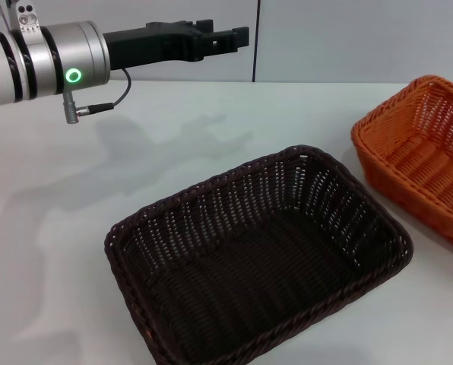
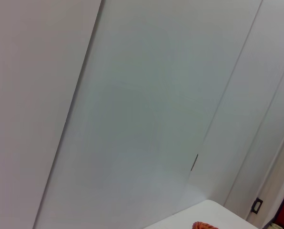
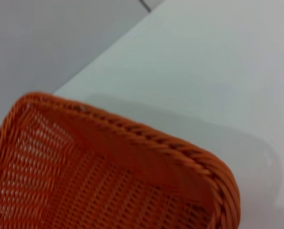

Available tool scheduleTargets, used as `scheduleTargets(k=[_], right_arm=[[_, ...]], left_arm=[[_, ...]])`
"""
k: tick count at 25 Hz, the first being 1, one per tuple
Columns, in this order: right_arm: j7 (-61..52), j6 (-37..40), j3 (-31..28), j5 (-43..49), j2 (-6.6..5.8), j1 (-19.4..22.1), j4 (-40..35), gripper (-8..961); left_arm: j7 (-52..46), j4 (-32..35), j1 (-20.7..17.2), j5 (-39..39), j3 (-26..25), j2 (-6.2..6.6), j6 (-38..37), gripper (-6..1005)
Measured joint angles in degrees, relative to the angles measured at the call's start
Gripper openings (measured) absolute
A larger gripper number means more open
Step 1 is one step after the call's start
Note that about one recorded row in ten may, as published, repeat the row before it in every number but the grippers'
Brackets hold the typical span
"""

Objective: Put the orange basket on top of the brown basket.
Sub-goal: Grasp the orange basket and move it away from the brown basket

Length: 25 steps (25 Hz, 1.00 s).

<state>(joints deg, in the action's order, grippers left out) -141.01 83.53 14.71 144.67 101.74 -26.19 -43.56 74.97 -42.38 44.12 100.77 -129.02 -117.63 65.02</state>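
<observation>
Baskets side by side on the table, not stacked; I have the left arm raised.

From the head view I see the brown basket [image 1: 261,262] at centre, toward 6 o'clock, flat on the white table [image 1: 97,175], nothing in it. The orange basket [image 1: 424,156] is at 3 o'clock, just beside the brown one, not touching, partly cut by the frame edge. The left gripper [image 1: 230,38] is up at 12 o'clock, above the table and well apart from both baskets, fingers wide open, nothing in them. Right gripper is not visible in any view, so I cannot tell its state; its wrist camera looks down into the orange basket from close above its braided rim [image 3: 147,138].
</observation>
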Motion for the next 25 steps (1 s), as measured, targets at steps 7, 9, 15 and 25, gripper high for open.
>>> scheduleTargets(k=[7, 9, 15, 25], right_arm=[[0.7, -0.1, -0.1, -0.7, -0.23, 0.5, -0.4, 550], [0.7, -0.1, 0.1, -0.7, -0.27, 0.6, -0.4, 500], [1.6, -1.4, -1.1, -1.0, -0.20, 1.6, -0.5, 352], [7.8, -3.7, -2.7, -13.4, 0.66, 5.4, 1.3, 268]], left_arm=[[0.0, 0.4, 0.0, 0.0, 0.0, -0.10, -0.4, 813], [0.0, 0.6, 0.2, -0.1, 0.0, -0.11, -0.5, 813], [0.0, 1.1, 0.5, -0.1, 0.0, -0.21, -0.8, 813], [0.0, 1.3, 0.5, -0.1, -0.1, -0.23, -0.8, 813]])
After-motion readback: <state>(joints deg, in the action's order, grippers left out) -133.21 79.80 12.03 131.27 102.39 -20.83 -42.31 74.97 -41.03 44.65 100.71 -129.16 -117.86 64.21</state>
